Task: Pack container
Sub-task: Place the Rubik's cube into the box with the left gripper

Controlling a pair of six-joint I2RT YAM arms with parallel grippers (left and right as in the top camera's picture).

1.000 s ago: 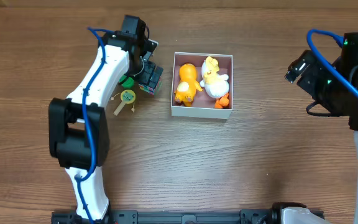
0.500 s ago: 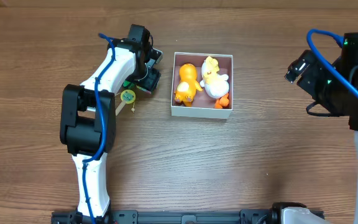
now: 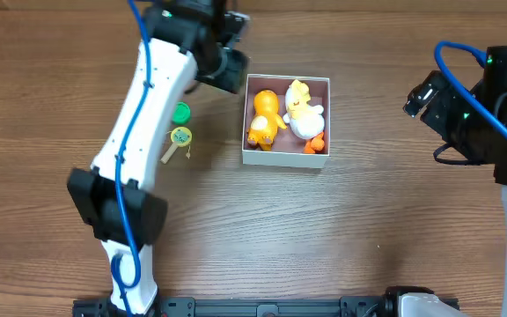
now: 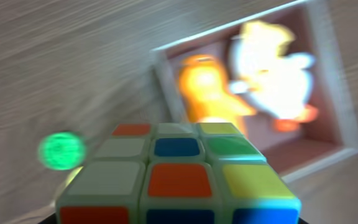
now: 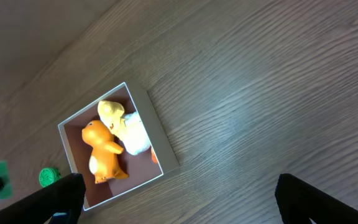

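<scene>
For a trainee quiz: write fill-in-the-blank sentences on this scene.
1. The left gripper grips a multicoloured puzzle cube; the right gripper grips ___.
2. In the square white-walled container, the toy figure beside the white toy duck is ___.
3. The round green disc lies ___ the container.
Missing: nothing; orange; outside.

left arm reaches far forward, left gripper clamped on a colour cube — right arm stays out by the right edge, right gripper with fingers spread wide.
</scene>
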